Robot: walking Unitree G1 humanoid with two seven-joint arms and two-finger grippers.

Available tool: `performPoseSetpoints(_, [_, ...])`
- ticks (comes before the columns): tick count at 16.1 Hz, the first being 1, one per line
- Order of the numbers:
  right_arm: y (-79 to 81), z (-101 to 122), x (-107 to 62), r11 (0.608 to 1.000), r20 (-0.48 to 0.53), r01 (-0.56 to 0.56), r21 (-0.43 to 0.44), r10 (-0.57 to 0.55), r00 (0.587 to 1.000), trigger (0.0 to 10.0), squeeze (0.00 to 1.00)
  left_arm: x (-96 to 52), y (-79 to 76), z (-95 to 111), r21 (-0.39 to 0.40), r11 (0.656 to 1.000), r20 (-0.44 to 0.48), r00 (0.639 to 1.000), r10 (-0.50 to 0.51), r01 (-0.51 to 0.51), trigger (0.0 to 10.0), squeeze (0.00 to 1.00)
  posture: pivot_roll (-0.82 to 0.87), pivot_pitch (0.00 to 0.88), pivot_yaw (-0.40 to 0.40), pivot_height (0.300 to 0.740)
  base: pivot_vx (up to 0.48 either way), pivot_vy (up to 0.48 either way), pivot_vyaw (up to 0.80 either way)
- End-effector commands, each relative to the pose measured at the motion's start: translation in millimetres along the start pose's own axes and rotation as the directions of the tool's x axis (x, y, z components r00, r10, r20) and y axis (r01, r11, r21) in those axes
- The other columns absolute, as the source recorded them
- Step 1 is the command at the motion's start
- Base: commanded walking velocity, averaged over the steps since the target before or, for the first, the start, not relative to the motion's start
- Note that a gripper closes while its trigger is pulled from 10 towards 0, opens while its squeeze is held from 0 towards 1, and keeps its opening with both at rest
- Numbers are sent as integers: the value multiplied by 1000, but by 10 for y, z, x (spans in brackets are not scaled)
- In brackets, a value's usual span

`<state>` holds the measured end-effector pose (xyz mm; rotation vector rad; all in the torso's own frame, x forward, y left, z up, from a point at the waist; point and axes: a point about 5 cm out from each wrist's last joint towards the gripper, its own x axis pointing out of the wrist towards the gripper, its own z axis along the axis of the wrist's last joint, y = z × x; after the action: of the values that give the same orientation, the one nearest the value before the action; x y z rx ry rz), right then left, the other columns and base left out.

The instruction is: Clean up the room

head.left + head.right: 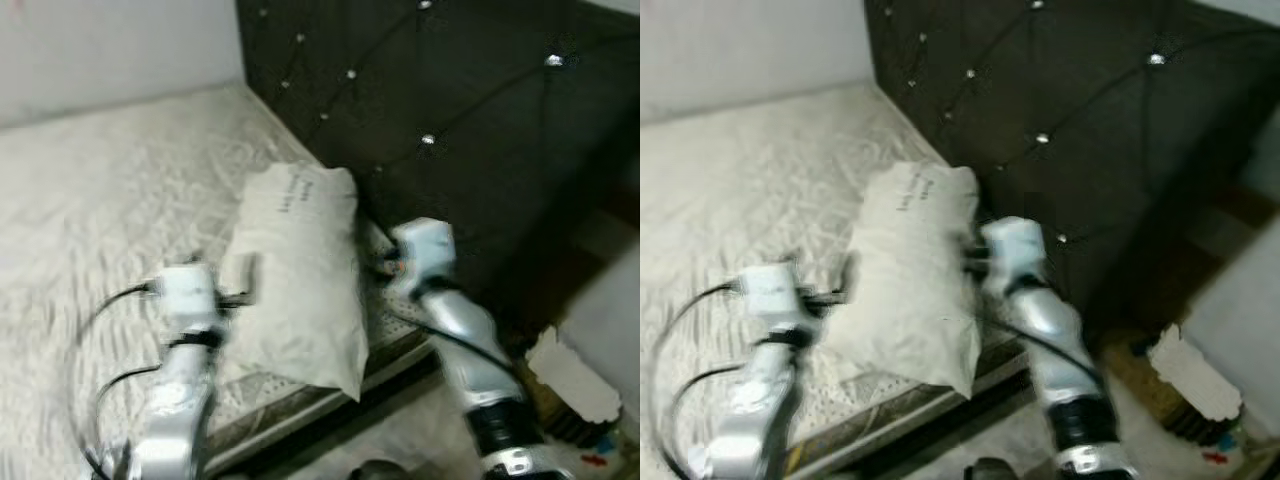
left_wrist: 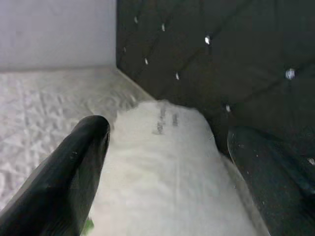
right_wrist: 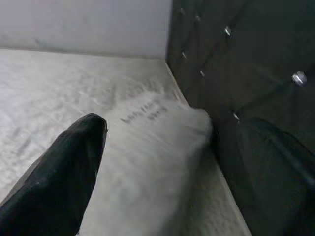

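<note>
A white pillow (image 1: 300,270) with small dark print near its top lies along the bed's right edge, close to the dark headboard (image 1: 450,120). My left gripper (image 2: 167,130) is at the pillow's left side, near its lower half. It is open, and its fingers (image 2: 74,167) stand wide apart with the pillow beyond them. My right gripper (image 3: 170,123) is at the pillow's right side, between pillow and headboard. It is also open, with the pillow lying beyond its fingers (image 3: 64,167). The head views are blurred.
The white quilted mattress (image 1: 100,200) spreads out to the left, up to a pale wall (image 1: 100,50). The bed's edge (image 1: 300,415) runs just below the pillow. At the lower right, on the floor, lies a torn white piece (image 1: 572,375) over dark clutter.
</note>
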<state>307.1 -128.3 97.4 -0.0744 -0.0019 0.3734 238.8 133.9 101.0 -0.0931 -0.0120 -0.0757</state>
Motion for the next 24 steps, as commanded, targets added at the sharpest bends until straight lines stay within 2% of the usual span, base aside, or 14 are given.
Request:
performPoseSetpoints(1, [156,70,77,999,33,-45,11,45,998,10000,0,-35,132,-55,26,999,-34,999,33,-32,10000,0,-19,0,-26,740,0,0,800])
performPoseSetpoints(4, [153,66,78,999,34,-35,36,34,999,10000,0,-23,111,-41,24,1000,-30,999,16,-15,10000,0,-21,0,-23,740,0,0,188])
performPoseSetpoints(7, [147,81,87,999,42,-39,23,38,998,10000,0,-4,115,-15,9,1000,-18,1000,22,-22,10000,0,-22,1,-23,740,0,0,0])
performPoseSetpoints(9, [171,95,93,999,50,-54,-5,54,997,10000,0,-8,128,-18,3,999,-38,998,46,-46,10000,0,-20,5,-23,740,0,0,800])
performPoseSetpoints(11, [169,87,94,999,45,-44,4,44,998,10000,0,-30,148,-37,2,997,-66,995,79,-79,10000,0,-20,6,-24,740,0,0,800])
performPoseSetpoints(12, [164,77,92,999,42,-38,7,38,998,10000,0,-62,173,-64,-46,997,-56,997,52,-55,10000,0,-17,1,-25,740,0,0,800])
performPoseSetpoints(15, [132,48,95,1000,34,6,26,-7,999,10000,0,-95,256,-73,-3,992,-52,990,129,-130,10000,0,-10,0,-13,740,0,0,800])
performPoseSetpoints(19, [127,109,152,996,57,42,79,-47,997,10000,0,-58,253,-37,8,995,-39,994,98,-98,10000,0,-9,0,-2,740,0,0,148])
performPoseSetpoints(24, [137,98,170,995,46,41,89,-45,998,10000,0,-48,225,-29,-10,997,-36,997,74,-75,10000,0,-10,4,-4,740,0,480,0])
